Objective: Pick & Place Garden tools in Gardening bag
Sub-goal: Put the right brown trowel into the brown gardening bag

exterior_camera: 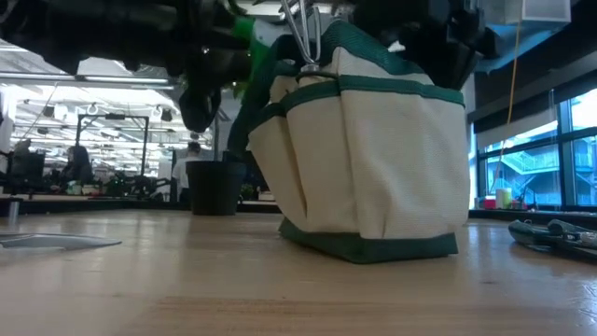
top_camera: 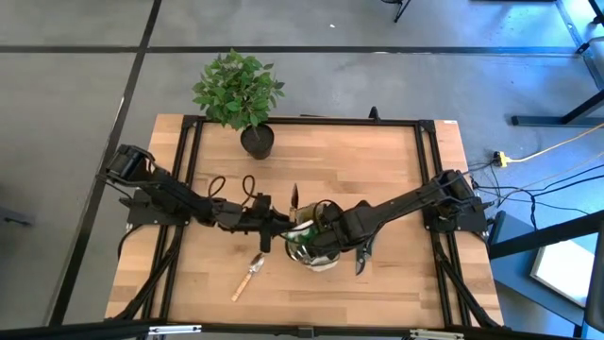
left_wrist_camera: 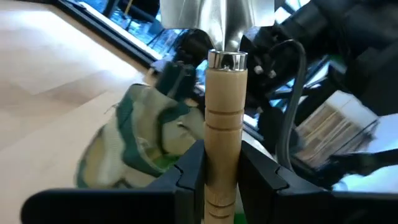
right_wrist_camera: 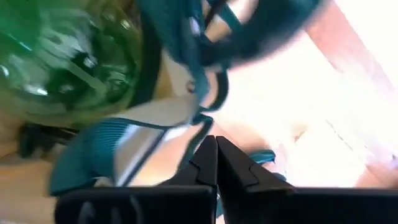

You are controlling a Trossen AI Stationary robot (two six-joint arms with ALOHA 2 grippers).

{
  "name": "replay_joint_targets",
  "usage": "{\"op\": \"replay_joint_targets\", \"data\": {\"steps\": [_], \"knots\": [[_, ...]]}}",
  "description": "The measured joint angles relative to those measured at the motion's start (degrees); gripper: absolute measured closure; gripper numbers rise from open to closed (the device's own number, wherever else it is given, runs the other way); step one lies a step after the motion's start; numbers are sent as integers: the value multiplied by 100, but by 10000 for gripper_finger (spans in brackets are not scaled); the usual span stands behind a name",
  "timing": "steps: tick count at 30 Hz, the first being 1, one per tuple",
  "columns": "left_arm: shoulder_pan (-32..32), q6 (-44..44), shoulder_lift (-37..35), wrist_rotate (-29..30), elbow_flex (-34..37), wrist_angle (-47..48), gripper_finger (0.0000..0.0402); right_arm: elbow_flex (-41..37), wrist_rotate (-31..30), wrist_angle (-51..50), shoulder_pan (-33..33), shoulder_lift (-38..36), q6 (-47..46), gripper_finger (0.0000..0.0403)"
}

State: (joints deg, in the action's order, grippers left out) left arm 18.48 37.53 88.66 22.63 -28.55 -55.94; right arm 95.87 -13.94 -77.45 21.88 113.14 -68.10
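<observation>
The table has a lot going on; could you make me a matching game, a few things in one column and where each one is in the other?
Things:
1. Wooden-handled tool
2. Trowel
3. Potted plant
4. Bag

Places:
A. Far edge of the table
B. Lying loose on the table, nearer the front edge than the bag
C. Clamped in the left gripper
D. Mid-table, under the shut right gripper

Pairs: 1-C, 2-B, 3-A, 4-D
</observation>
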Motion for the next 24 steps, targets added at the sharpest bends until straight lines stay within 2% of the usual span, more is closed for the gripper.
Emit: {"op": "replay_joint_targets", "data": {"steps": [5,15,24], "knots": [[-255,-101,0,66,-10,260,339,-195,216,20,-8,0,-2,402],[-717,-252,0,163,10,265,339,-214,278,74,-7,0,-68,402],[-1163,-432,81,-425,17,207,339,-214,272,74,-7,0,-87,402]]}}
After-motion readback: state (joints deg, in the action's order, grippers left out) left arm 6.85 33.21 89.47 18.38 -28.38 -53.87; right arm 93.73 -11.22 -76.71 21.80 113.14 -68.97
